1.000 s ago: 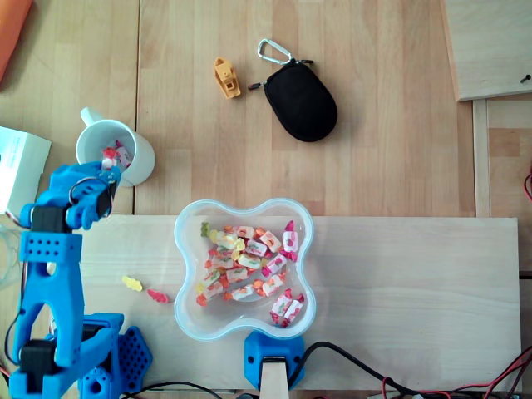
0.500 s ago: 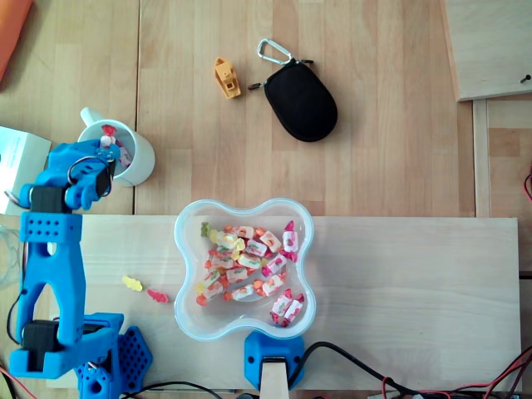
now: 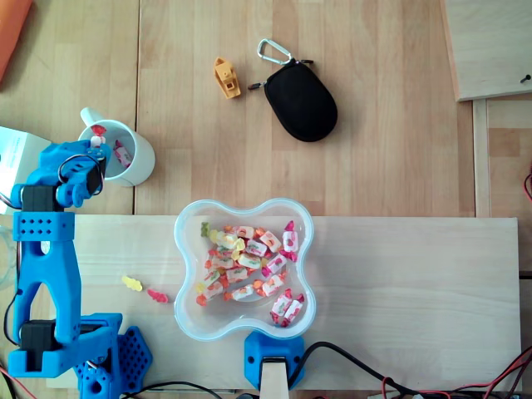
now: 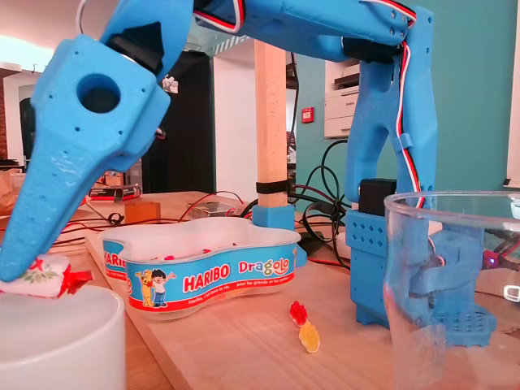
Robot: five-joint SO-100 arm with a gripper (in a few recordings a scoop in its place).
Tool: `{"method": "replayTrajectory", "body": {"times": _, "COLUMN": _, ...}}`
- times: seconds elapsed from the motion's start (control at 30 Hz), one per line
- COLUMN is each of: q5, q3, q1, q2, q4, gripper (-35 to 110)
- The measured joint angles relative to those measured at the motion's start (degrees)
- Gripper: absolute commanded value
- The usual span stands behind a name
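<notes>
The claw [image 4: 18, 272] pinches a wrapped sweet [image 4: 41, 275] at its tip, just above the white mug [image 4: 57, 341] directly beneath it. I'd judge this the drop-off step. Letting go calls for the sweet to be over the opening, not the rim.

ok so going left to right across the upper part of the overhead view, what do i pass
white mug → small orange toy boat → black pouch with a carabiner → light wooden board
</notes>
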Motion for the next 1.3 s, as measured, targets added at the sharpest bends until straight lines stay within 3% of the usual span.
{"method": "replayTrajectory", "body": {"times": 0.43, "q5": 0.0, "q3": -0.1, "q1": -0.1, "q2": 0.0, "q4": 1.1, "gripper": 14}}
{"method": "replayTrajectory", "body": {"times": 0.93, "q5": -0.6, "q3": -0.1, "q1": -0.1, "q2": 0.0, "q4": 1.1, "gripper": 9}}
{"method": "replayTrajectory", "body": {"times": 1.1, "q5": -6.1, "q3": -0.1, "q1": -1.6, "q2": 0.0, "q4": 0.6, "gripper": -4}}
{"method": "replayTrajectory", "body": {"times": 1.3, "q5": -15.3, "q3": -0.1, "q1": -5.3, "q2": 0.0, "q4": 0.6, "gripper": -2}}
